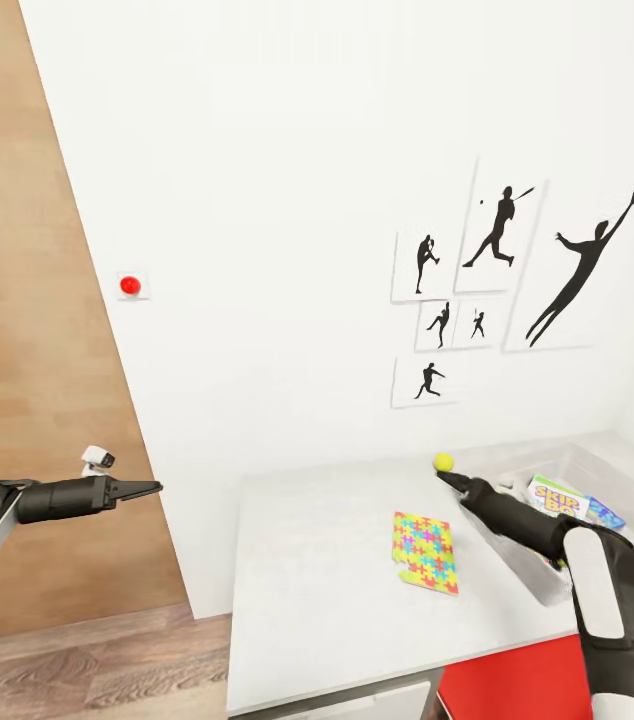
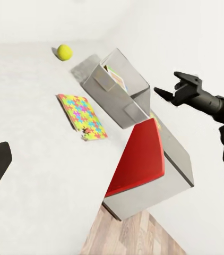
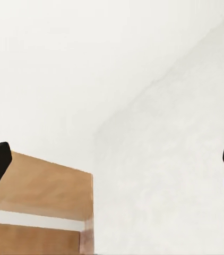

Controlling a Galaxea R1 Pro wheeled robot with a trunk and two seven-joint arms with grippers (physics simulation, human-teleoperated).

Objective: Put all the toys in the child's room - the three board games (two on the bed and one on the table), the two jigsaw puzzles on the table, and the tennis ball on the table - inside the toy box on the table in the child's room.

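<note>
On the light-grey table (image 1: 327, 580) lies a jigsaw puzzle (image 1: 425, 551) (image 2: 82, 116), flat and multicoloured. The yellow-green tennis ball (image 1: 444, 461) (image 2: 64, 51) rests near the wall, beside the toy box (image 1: 612, 462) (image 2: 106, 87). Inside the bin lie two board games, a pale one with a purple and yellow title (image 1: 557, 497) and a blue one (image 1: 605, 515). My right gripper (image 1: 446, 477) (image 2: 168, 90) is open, its tips well away from the ball and above the table. Off the table's left end, my left gripper (image 1: 153, 488) hangs open and empty. The bed is out of view.
Black sports silhouettes (image 1: 497, 280) hang on the white wall above the table. A red button (image 1: 130, 286) sits on the wall at left, next to a brown wood panel (image 1: 27, 300). A red panel (image 1: 517, 685) (image 2: 138, 159) shows below the table's front edge.
</note>
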